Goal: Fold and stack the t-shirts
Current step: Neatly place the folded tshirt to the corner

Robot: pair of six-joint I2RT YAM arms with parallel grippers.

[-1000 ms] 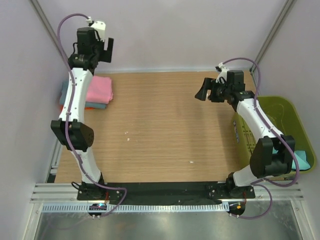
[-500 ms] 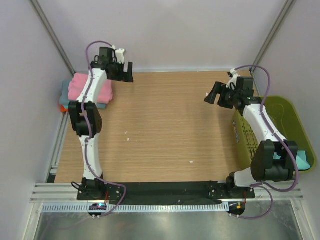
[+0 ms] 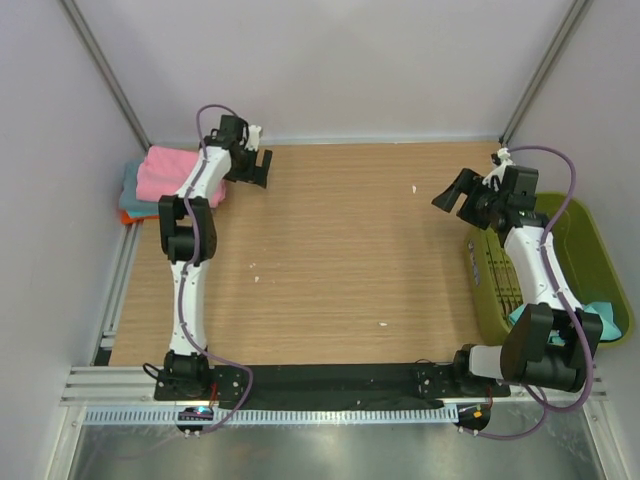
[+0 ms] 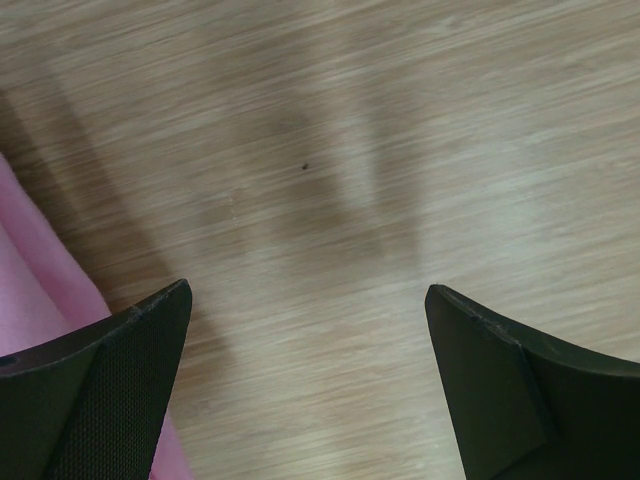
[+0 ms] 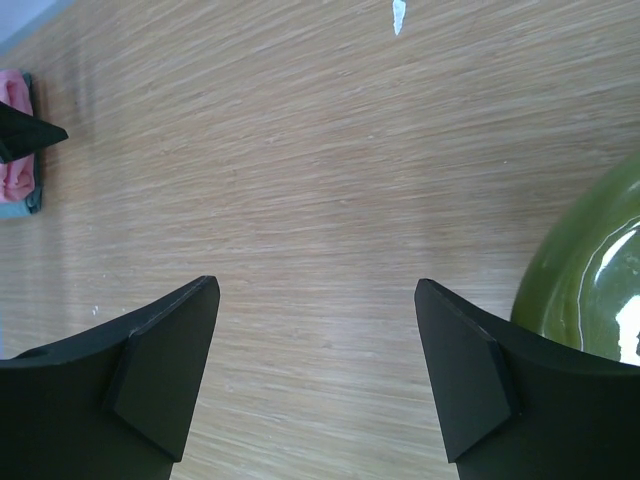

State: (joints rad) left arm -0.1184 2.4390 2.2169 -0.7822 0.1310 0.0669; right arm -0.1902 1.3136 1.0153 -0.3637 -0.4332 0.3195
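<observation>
Wooden table (image 3: 330, 250) spreads ahead. At its near right a teal t-shirt (image 3: 605, 318) lies in the olive basket (image 3: 575, 212), back toward the base from the right gripper (image 3: 458, 198), which is spread wide and empty. That arm is nearer it. Far left, the left gripper (image 3: 255, 168), also spread and empty, hovers just beside the folded stack (image 3: 150, 195), pink t-shirt (image 3: 170, 170) on top.

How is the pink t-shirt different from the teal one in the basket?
The pink t-shirt lies folded on top of a stack at the table's far left; the teal t-shirt lies inside the green basket on the right. The pink one shows almost whole; the teal one is mostly hidden by the right arm, so its fold cannot be judged. Both are plain cloth, and neither is held.
</observation>
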